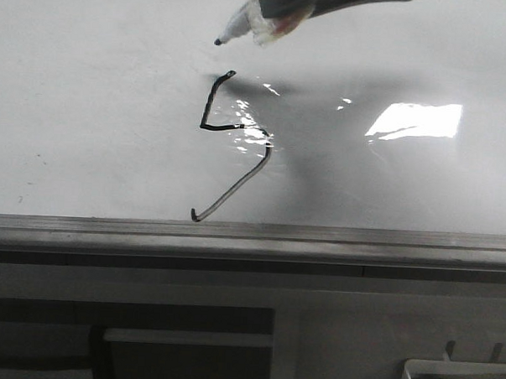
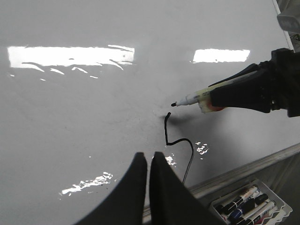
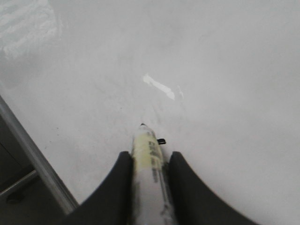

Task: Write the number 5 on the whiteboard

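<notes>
- Right hand [image 3: 149,180] is clamping a whiteboard marker [image 1: 248,23] between its two dark fingers [image 3: 117,187], the barrel running out ahead of them.
- Seen from the front, the marker is slanting down toward the left, its black tip hanging just above the whiteboard [image 1: 89,107] and not touching it.
- Left hand [image 2: 149,164] is hovering over the board with its fingers pressed together and nothing between them.
- The number 5 [image 1: 229,151] is lying on the glossy surface, just below the marker tip: a short stroke at the top, a slanted black downstroke, a short bar, then a long grey tail curving down to a small hook near the grey metal edge rail [image 1: 251,233].
- A dark shadow is falling on the board beside the figure's upper end.
- Bright glare patches [image 1: 416,119] are shining on the board to the right of the figure.
- A tray of spare markers [image 2: 248,206] is sitting below the rail, visible in the left wrist view.
</notes>
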Motion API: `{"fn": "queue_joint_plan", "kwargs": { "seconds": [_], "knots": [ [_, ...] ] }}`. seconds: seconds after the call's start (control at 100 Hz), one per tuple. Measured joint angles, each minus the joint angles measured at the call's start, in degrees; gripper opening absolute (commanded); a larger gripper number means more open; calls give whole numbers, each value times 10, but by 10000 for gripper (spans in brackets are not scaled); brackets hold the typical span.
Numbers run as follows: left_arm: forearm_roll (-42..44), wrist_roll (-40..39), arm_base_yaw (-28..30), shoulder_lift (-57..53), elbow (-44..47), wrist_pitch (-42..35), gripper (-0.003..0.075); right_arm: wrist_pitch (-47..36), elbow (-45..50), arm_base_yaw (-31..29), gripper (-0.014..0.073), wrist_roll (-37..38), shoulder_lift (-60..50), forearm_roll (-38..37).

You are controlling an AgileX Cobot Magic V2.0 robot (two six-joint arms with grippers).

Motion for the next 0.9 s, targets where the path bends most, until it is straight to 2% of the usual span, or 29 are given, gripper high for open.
{"fn": "queue_joint_plan", "kwargs": {
  "seconds": [0.35, 0.9],
  "knots": [
    [0, 0, 0, 0, 0, -1, -20, -6, 0, -9, -40, 0, 35, 0],
    [0, 0, 0, 0, 0, -2, -20, 38, 9, -51, -40, 0, 28, 5]
  ]
}}
